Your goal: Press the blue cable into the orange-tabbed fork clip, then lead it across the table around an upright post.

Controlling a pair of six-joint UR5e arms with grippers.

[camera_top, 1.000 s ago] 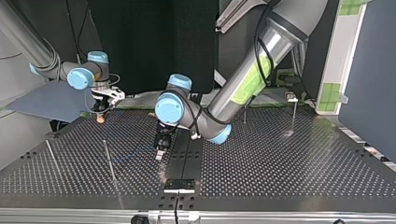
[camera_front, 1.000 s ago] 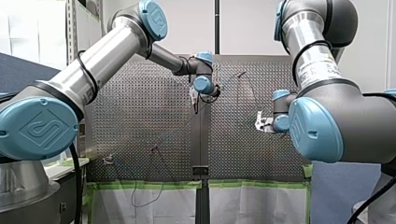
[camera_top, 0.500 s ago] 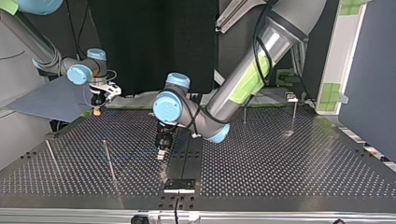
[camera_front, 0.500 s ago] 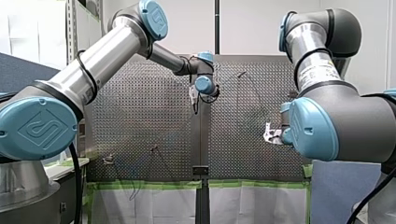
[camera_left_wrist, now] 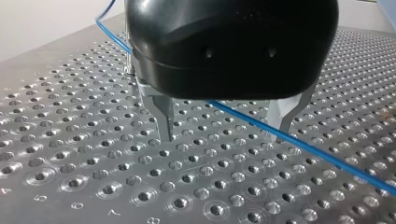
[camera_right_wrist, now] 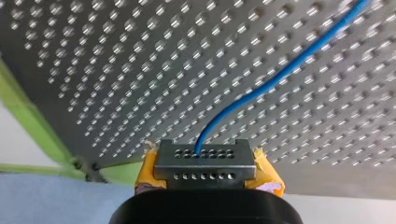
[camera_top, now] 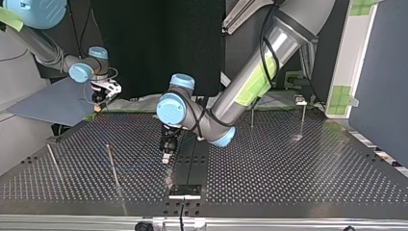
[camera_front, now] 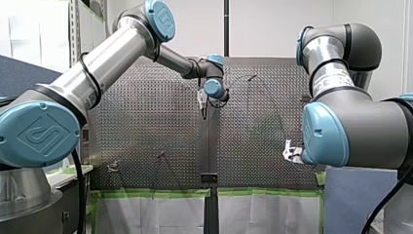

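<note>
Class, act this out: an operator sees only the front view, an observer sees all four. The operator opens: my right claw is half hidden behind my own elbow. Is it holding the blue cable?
Observer: Yes. The right wrist view shows the right claw shut on the blue cable, which leads out from between its yellow pads.
Operator: And the left claw?
Observer: Open, in the left wrist view: the left claw has its fingers apart, and the cable runs under it, ungripped.
Operator: Any post close by?
Observer: The top view shows a thin upright post apart from the left claw, toward that view's left.
</note>
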